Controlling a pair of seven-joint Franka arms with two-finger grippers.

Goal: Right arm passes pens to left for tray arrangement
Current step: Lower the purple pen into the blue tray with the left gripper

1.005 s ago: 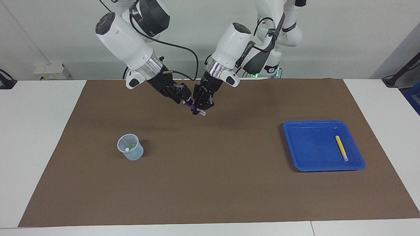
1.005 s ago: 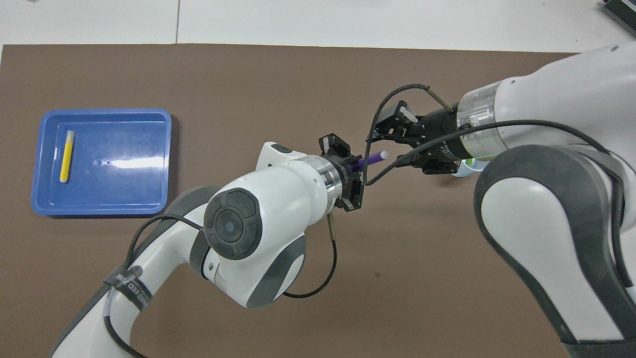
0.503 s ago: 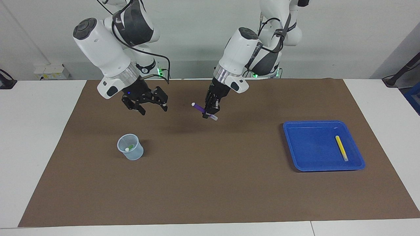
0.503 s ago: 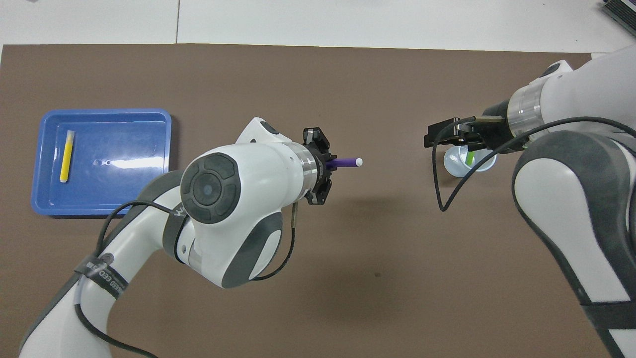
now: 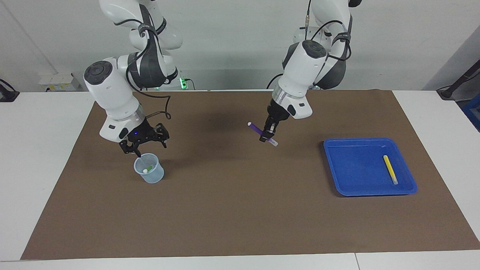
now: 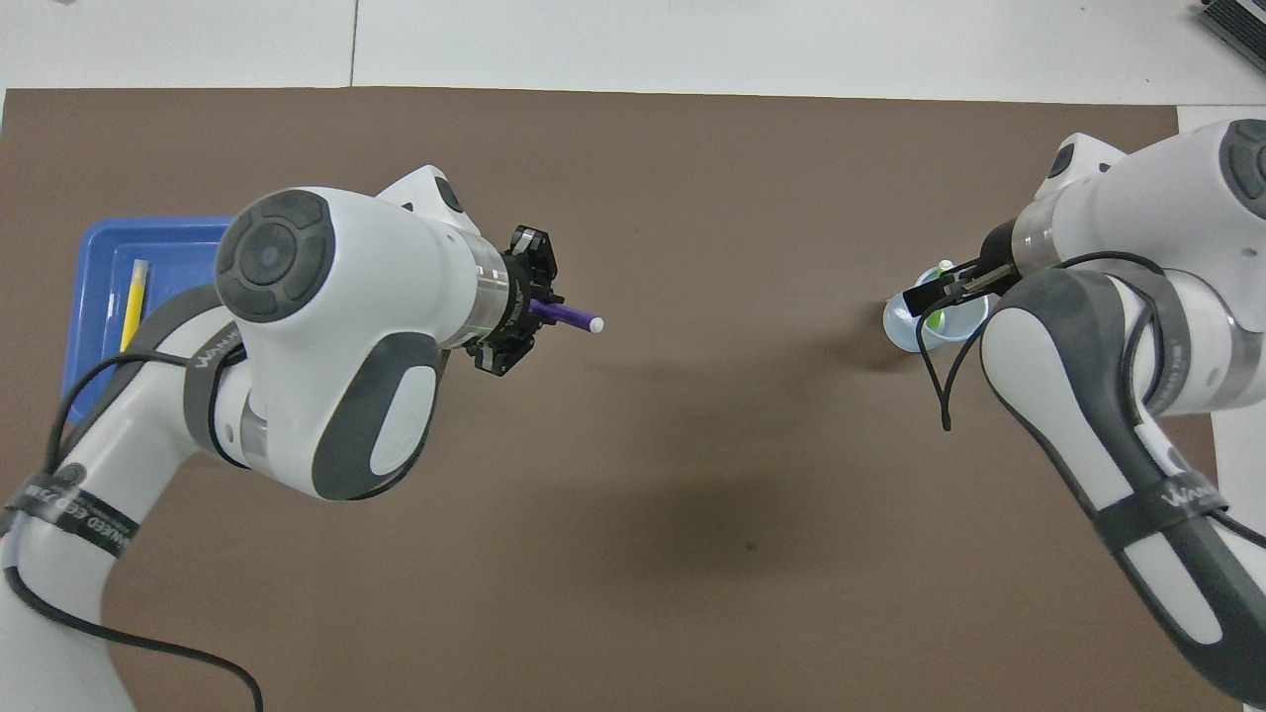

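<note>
In the facing view, the yellow pen [image 5: 390,169] already lies in the glossy blue tray [image 5: 339,161] and one green pen [image 5: 149,168] waits in the translucent cup [image 5: 149,168] — roughly a third done. The left gripper [image 5: 268,135] is clamped on the slim purple pen [image 5: 258,129], above the matte brown mat [image 5: 240,210]. The right gripper [image 5: 144,144] hangs spread and empty over the cup.

From overhead, the purple pen's white tip [image 6: 596,324] points toward the cup [image 6: 905,326] — the tray [image 6: 94,297] is half hidden under the left arm.
</note>
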